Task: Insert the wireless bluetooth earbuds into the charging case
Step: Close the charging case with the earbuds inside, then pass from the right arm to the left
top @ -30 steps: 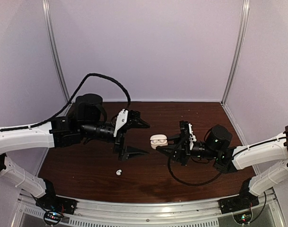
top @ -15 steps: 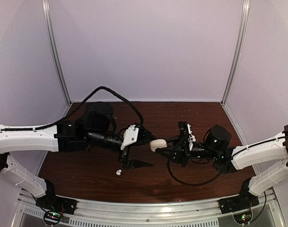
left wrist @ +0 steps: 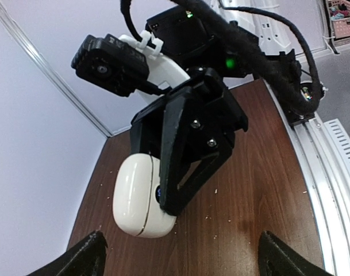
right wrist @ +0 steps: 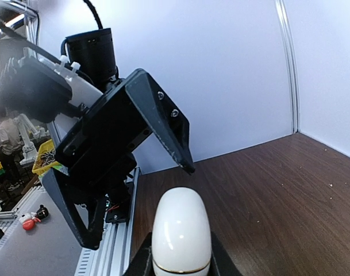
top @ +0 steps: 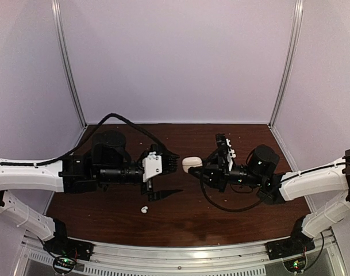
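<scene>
The white pebble-shaped charging case (top: 191, 164) is held off the table with its lid closed, and my right gripper (top: 196, 168) is shut on it. The right wrist view shows the case (right wrist: 181, 233) standing between my right gripper's (right wrist: 181, 261) fingers, its gold seam near the bottom. My left gripper (top: 176, 174) is open just left of the case and faces it without touching. From the left wrist, the case (left wrist: 137, 195) sits beyond my left gripper (left wrist: 183, 259), partly behind a right finger (left wrist: 186, 149). One small white earbud (top: 143, 210) lies on the table below the left gripper.
The brown wooden table (top: 243, 218) is walled by pale panels at the back and sides. A metal rail (top: 180, 253) with both arm bases runs along the near edge. A black cable (top: 220, 206) loops under the right wrist.
One second ago the case lid stood open; now it is closed. My left gripper reached in to the case, then drew back to the left. The right gripper shifted the case slightly.
</scene>
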Motion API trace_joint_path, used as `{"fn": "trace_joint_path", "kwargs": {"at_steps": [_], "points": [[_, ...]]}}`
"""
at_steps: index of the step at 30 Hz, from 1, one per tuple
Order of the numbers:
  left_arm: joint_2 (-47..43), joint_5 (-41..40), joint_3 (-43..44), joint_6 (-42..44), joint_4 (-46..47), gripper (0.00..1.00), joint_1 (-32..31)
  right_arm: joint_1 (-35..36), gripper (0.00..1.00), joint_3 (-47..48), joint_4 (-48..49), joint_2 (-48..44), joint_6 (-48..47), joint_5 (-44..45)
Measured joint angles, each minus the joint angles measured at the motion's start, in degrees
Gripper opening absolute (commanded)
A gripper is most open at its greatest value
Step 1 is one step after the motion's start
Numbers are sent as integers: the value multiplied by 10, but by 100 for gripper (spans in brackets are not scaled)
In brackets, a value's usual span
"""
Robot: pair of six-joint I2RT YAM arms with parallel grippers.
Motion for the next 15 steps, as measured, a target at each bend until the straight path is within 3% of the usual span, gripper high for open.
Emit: {"fn": "trace_joint_path", "kwargs": {"at_steps": [7,15], "points": [[5,-84,0,49,31,88,-16,-3,0,20,-8,17,99,-2],[55,-132,21,97,36,74,-29,-3,0,18,30,41,188,-11]]}}
